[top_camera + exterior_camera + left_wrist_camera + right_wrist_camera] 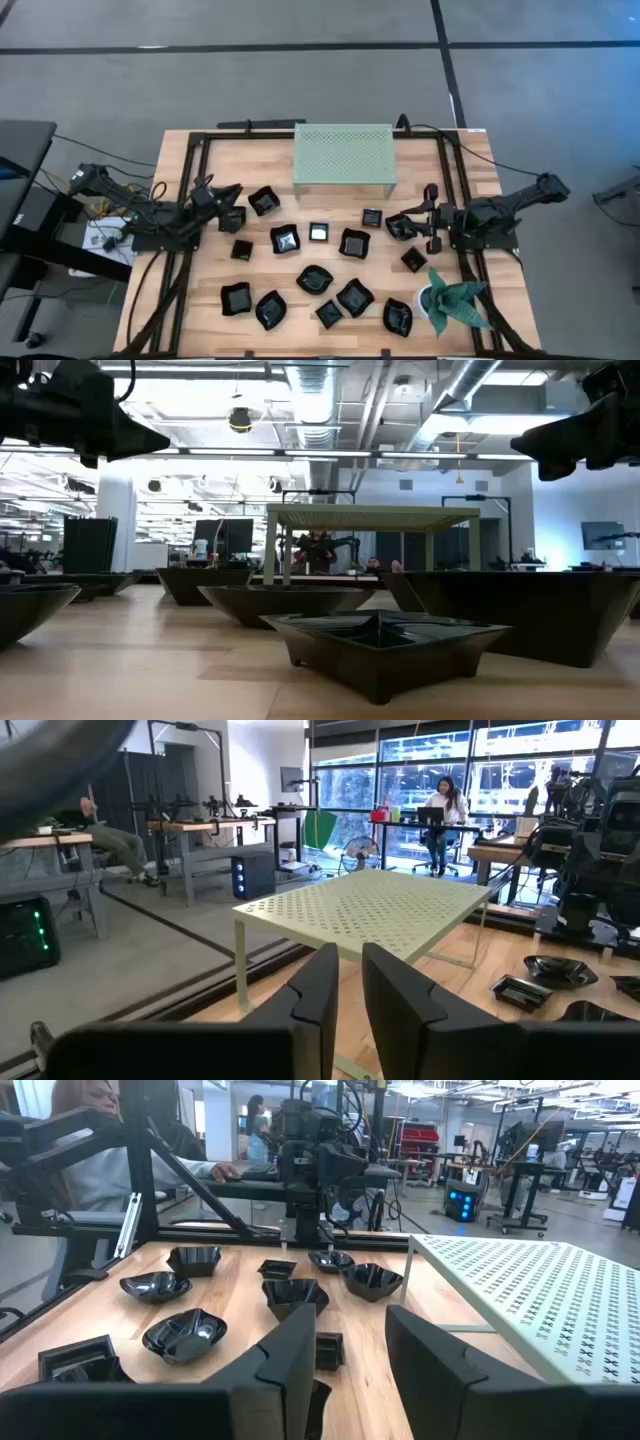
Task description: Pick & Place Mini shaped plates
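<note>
Several mini shaped plates, small glossy black dishes, lie spread over the wooden table, among them a square one [318, 232] and a scalloped one [314, 279]. My left gripper [234, 212] hovers at the table's left. In its wrist view [348, 960] its fingers stand a narrow gap apart with nothing between them. My right gripper [402, 224] is at the right, open [350, 1330] and pointing toward the table's left. A small square plate [326, 1350] rests flat on the table just ahead of it, between the lines of its fingers.
A pale green mesh stand [343, 155] stands on its legs at the far middle of the table. A green spiky plant in a white pot [455, 300] is at the near right corner. A black frame [190, 170] borders the table. People sit at desks beyond it.
</note>
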